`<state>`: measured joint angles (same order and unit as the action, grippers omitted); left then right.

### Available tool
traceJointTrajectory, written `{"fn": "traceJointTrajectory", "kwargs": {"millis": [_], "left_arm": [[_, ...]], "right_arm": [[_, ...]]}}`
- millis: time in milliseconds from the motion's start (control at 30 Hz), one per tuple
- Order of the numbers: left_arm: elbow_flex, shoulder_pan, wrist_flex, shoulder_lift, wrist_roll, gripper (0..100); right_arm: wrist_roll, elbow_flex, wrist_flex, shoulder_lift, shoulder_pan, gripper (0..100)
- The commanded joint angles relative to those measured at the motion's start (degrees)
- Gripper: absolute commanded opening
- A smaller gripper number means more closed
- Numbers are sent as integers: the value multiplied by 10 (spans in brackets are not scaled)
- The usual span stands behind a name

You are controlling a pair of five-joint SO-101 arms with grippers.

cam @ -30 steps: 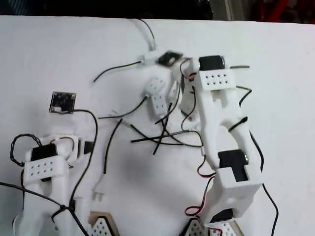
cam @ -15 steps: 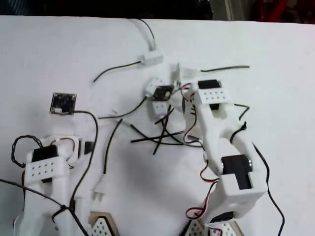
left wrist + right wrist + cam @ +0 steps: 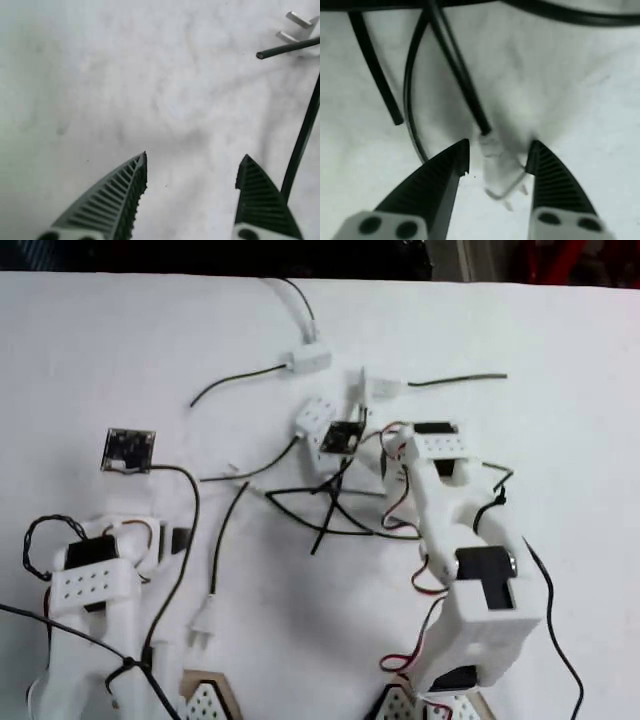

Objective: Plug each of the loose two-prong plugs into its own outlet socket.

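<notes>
The right gripper [image 3: 497, 150] stands with its jaws wide apart and clasps nothing. A small white plug [image 3: 496, 172] on a black cord [image 3: 460, 75] lies on the table [image 3: 580, 100] between the two fingers, close against one of them, though whether it touches cannot be told. Against a second ago, the right arm [image 3: 455, 510] has drawn back toward its base. Its wrist then stood beyond the white socket block [image 3: 314, 420] and now sits to the right of the block on the arms' side. Its camera board [image 3: 342, 437] has come from the far side to just beside the block's near right corner. That retreat has uncovered a pale plug piece [image 3: 378, 390] just right of the block, with a dark cord [image 3: 455, 380] running off to the right. The tangle of black cords [image 3: 330, 510] on the arms' side of the block has been dragged into a new shape, two strands now meeting in a point at the left. The block itself lies where it was, its holed face up; whether anything sits in the holes cannot be told. The loose plug [image 3: 204, 620], well away from the block toward the left arm [image 3: 90, 580], lies as before, prongs pointing away from the block. The left arm has kept still. The left gripper [image 3: 194, 159] is spread wide over bare table, gripping nothing, with two metal prongs [image 3: 295, 25] of another plug ahead of it.
</notes>
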<state>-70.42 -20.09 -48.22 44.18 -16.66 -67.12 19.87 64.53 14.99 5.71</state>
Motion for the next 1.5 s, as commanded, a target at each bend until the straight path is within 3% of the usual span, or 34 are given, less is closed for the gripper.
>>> {"fn": "traceJointTrajectory", "kwargs": {"millis": [0, 133, 300, 467, 700, 1133, 1467], "left_arm": [[2, -2, 11, 17, 0, 286], [2, -2, 11, 17, 0, 286], [2, -2, 11, 17, 0, 286], [2, -2, 11, 17, 0, 286], [2, -2, 11, 17, 0, 286], [2, -2, 11, 17, 0, 286], [2, -2, 11, 17, 0, 286]], "right_arm": [[0, -25, 22, 13, -10, 40], [3, -26, 24, 11, -7, 18], [62, -26, 28, -4, -3, 17], [91, -55, 81, 0, 10, 21], [175, -169, 208, -4, 5, 155], [172, -96, 155, 1, -29, 130], [172, -107, 224, -51, -1, 131]]}}
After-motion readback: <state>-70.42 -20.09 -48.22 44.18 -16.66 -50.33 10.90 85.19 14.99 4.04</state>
